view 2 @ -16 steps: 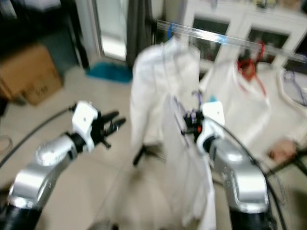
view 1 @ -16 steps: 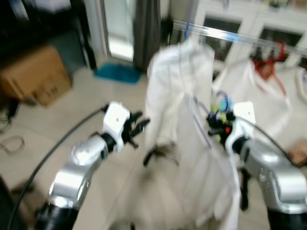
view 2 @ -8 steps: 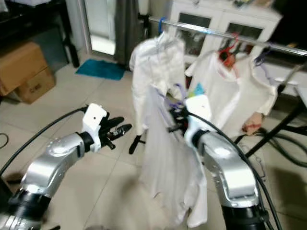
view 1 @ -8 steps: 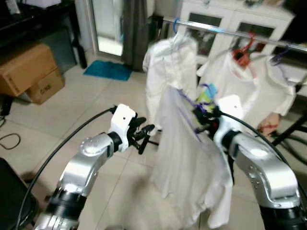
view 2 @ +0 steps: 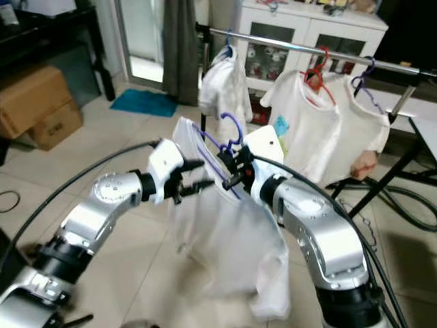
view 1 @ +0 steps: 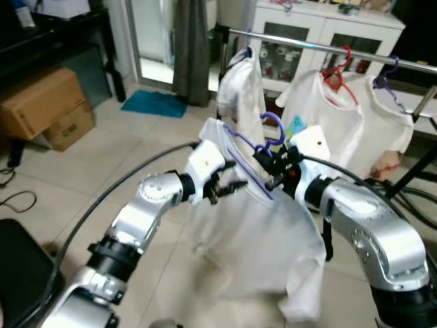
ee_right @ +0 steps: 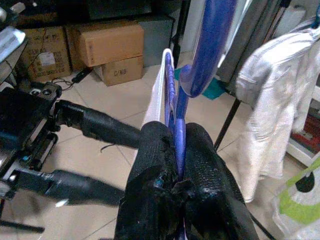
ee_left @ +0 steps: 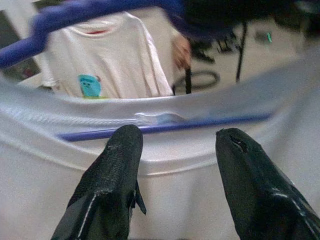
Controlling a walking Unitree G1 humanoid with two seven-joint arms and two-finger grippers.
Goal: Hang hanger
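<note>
Presently the right gripper pinches the purple hanger carrying a white shirt, short of the rail. Left gripper, fingers spread, sits at the collar. Advisable: lift the hook clear above the rail before lowering, avoiding the hung garments.

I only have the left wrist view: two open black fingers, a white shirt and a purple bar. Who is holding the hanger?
Observer: The right gripper is; its fingers are shut on the purple hanger just below the hook.
Operator: Is there a rail to hang it on?
Observer: Yes, a metal rail runs ahead of the robot, past the held shirt.
Operator: Anything already on the rail?
Observer: A white T-shirt hangs there on a red hanger, and a white jacket hangs near the rail's left end.
Operator: Where is my gripper against the shirt?
Observer: The left gripper is at the middle of the shirt's collar.
</note>
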